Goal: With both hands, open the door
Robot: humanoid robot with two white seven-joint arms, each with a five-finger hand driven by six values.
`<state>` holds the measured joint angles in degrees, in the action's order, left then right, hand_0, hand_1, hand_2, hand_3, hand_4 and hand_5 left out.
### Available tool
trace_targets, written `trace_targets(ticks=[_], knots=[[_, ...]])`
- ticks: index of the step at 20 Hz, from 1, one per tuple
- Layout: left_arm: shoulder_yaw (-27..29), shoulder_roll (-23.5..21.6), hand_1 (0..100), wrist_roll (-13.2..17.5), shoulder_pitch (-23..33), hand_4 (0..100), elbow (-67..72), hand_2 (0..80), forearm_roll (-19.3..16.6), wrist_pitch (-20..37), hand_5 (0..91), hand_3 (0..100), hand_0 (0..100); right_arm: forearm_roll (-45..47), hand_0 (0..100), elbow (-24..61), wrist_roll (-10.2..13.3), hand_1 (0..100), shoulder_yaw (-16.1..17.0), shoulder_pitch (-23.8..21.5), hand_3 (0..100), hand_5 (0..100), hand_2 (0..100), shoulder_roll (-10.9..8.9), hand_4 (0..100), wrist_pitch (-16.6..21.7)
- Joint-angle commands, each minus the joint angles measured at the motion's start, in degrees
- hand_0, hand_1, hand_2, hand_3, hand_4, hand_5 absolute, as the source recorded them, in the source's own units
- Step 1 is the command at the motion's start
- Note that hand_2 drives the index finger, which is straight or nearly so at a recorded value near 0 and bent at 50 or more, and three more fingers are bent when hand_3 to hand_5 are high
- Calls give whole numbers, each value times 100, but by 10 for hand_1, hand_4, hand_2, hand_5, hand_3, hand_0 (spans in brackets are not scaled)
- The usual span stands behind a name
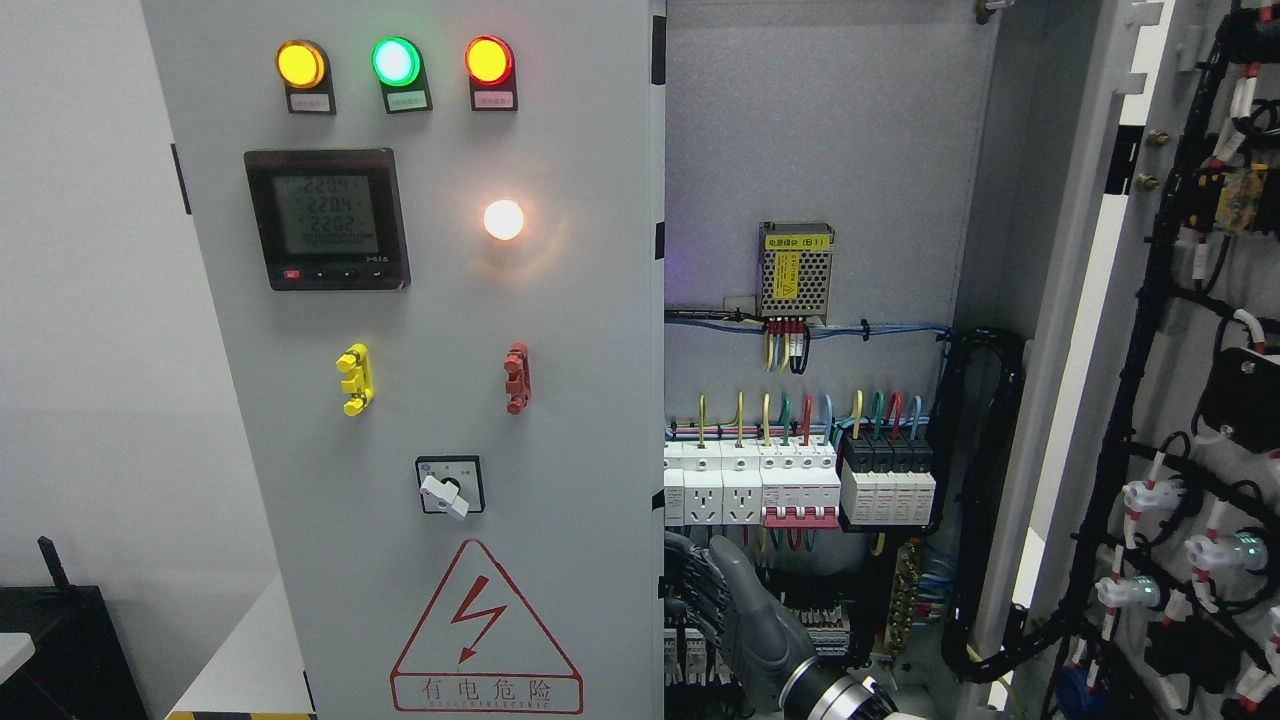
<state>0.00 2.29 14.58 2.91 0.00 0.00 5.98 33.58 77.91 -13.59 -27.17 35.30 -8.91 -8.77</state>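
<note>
The left door (560,330) of the grey cabinet stands nearly flush, carrying lamps, a meter and a rotary switch. The right door (1090,300) is swung wide open to the right, its wired inner face showing. My right hand (705,590) comes up from the bottom edge right of the middle, inside the opening. Its fingers (690,585) curl against the left door's free edge, their tips hidden behind it. The thumb (735,565) points upward. My left arm is out of view.
Inside the cabinet, breakers and sockets (790,485) sit just above my hand, with a power supply (796,270) higher up. Cable bundles (985,480) run down the right side. A black box (60,650) and a white surface (250,660) lie at the lower left.
</note>
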Motion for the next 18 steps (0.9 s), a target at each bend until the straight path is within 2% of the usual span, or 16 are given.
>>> trace_targets(ticks=[1, 11, 14, 18], knots=[[-9, 0, 0, 1, -1, 30, 18, 0, 79, -1, 0, 0, 0, 25, 107, -22, -161, 0, -8, 21, 0, 0, 0, -58, 0, -2], [-9, 0, 0, 1, -1, 30, 18, 0, 79, -1, 0, 0, 0, 25, 106, -66, -188, 0, -8, 126, 0, 0, 0, -49, 0, -2], [-9, 0, 0, 1, -1, 30, 18, 0, 79, -1, 0, 0, 0, 25, 106, -66, -363, 0, -16, 126, 0, 0, 0, -49, 0, -2], [-9, 0, 0, 1, -1, 30, 18, 0, 79, -1, 0, 0, 0, 25, 106, -83, -399, 0, -43, 135, 0, 0, 0, -49, 0, -2]])
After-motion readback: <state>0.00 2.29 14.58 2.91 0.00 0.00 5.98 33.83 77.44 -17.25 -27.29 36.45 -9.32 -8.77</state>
